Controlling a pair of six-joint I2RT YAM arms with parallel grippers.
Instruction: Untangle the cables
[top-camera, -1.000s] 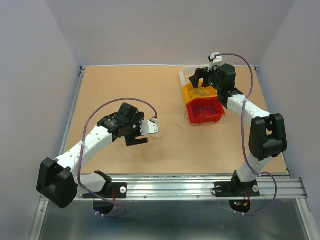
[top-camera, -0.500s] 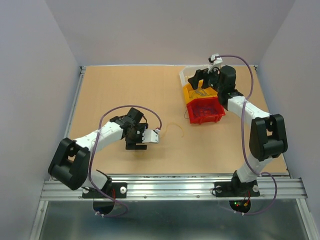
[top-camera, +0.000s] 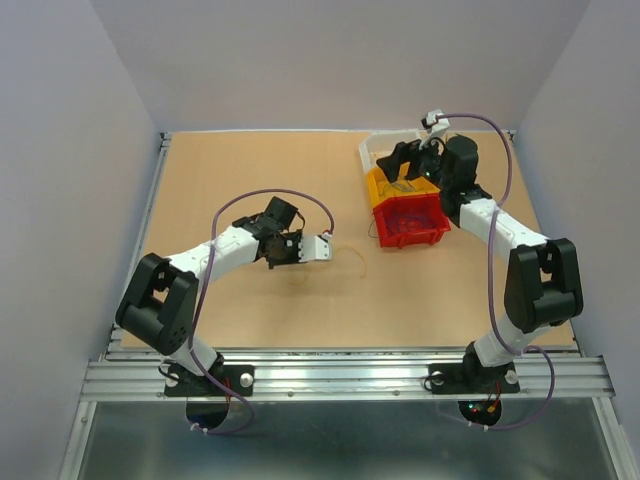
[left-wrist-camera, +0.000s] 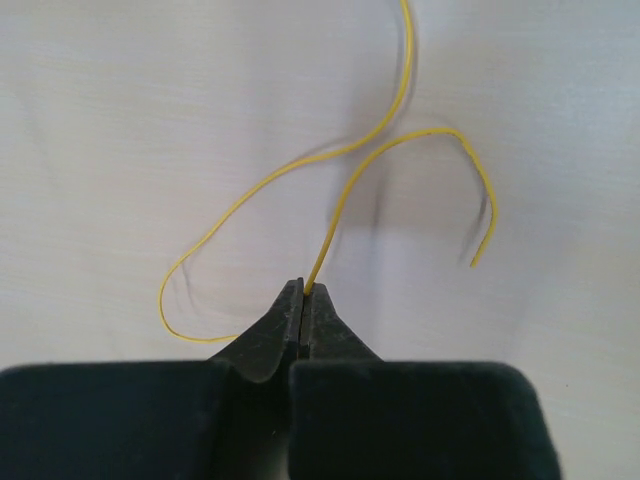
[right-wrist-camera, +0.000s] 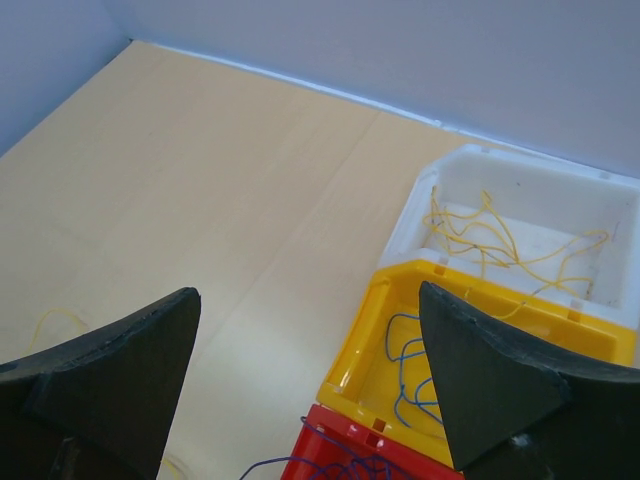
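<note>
Yellow cable (left-wrist-camera: 327, 240), black left pincer (left-wrist-camera: 304, 290)

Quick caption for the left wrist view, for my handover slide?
Left pincer shut on a thin yellow cable, its loose end curling over the pale table.

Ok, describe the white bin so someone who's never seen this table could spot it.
Just right of centre, toward the back of the table, three bins stand in a row. The white bin is the farthest back, behind the yellow bin and the red bin. It alone is white, with thin yellow wires inside.
</note>
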